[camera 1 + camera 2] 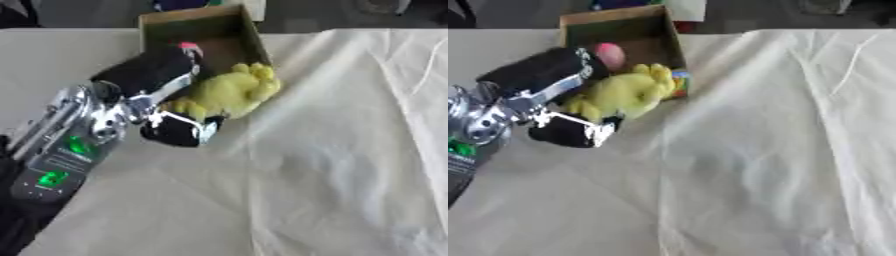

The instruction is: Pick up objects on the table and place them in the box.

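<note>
Left eye view: the left hand [166,82] has its fingers and thumb wrapped round a yellow plush toy [229,92], right at the near edge of the cardboard box [199,22]; looks soft, light, squashy, so grab the fat middle. Right eye view: something pink [609,54] behind the fingers; right hand nowhere.

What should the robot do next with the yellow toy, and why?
Probably carry it a little further over the cardboard box and then let go. The left hand has its fingers curled round the yellow plush toy, which sits at the box's near edge, partly over the cloth-covered table, so releasing now might drop it outside.
</note>
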You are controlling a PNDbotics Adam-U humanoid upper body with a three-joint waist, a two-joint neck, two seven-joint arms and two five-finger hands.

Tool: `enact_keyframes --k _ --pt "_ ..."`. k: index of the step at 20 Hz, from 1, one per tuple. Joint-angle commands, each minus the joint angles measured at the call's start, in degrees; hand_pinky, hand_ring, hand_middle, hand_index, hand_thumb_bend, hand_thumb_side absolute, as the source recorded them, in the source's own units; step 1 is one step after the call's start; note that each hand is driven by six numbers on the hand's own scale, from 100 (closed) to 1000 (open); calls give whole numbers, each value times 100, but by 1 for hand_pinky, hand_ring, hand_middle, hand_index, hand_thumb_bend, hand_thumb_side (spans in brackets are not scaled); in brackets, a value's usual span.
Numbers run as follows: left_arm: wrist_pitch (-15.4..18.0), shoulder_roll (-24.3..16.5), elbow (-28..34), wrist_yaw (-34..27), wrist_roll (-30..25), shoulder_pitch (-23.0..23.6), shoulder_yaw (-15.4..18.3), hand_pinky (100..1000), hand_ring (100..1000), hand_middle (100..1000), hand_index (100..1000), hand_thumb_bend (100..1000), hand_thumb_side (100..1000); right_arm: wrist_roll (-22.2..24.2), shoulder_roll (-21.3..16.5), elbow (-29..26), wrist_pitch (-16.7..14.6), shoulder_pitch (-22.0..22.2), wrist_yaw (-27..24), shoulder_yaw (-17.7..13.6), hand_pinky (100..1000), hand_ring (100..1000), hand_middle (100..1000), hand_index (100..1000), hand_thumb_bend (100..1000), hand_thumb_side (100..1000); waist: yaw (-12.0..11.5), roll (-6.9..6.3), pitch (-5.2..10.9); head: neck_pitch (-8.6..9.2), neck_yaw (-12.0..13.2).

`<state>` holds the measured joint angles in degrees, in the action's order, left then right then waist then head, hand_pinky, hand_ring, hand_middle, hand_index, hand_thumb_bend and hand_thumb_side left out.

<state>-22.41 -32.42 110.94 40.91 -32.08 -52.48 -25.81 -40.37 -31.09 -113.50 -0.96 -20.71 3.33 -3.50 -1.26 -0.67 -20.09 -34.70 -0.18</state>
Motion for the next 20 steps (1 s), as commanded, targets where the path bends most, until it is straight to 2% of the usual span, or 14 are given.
enact_keyframes --k 1,6,13,20 --pt "-48 -356 170 85 233 -276 383 243 479 407 475 100 280 10 -213 -109 -19 -94 35 -37 638 663 524 712 100 644 21 -4 156 -13 3" --pt "184 -365 -457 523 822 -716 589 255 487 391 476 100 269 51 -245 -109 -46 -170 31 -6 638 662 524 712 100 643 125 -31 98 15 128" --pt "839 79 -1972 1300 1915 -1252 644 296 514 425 510 100 225 105 -246 -109 -76 -327 17 36 638 662 523 712 100 642 310 -40 -79 201 326" --pt "1343 460 -3452 2231 2822 -1497 876 376 562 482 565 100 184 161 -226 -109 -114 -461 -9 76 639 662 523 712 100 643 480 -63 -214 416 501"
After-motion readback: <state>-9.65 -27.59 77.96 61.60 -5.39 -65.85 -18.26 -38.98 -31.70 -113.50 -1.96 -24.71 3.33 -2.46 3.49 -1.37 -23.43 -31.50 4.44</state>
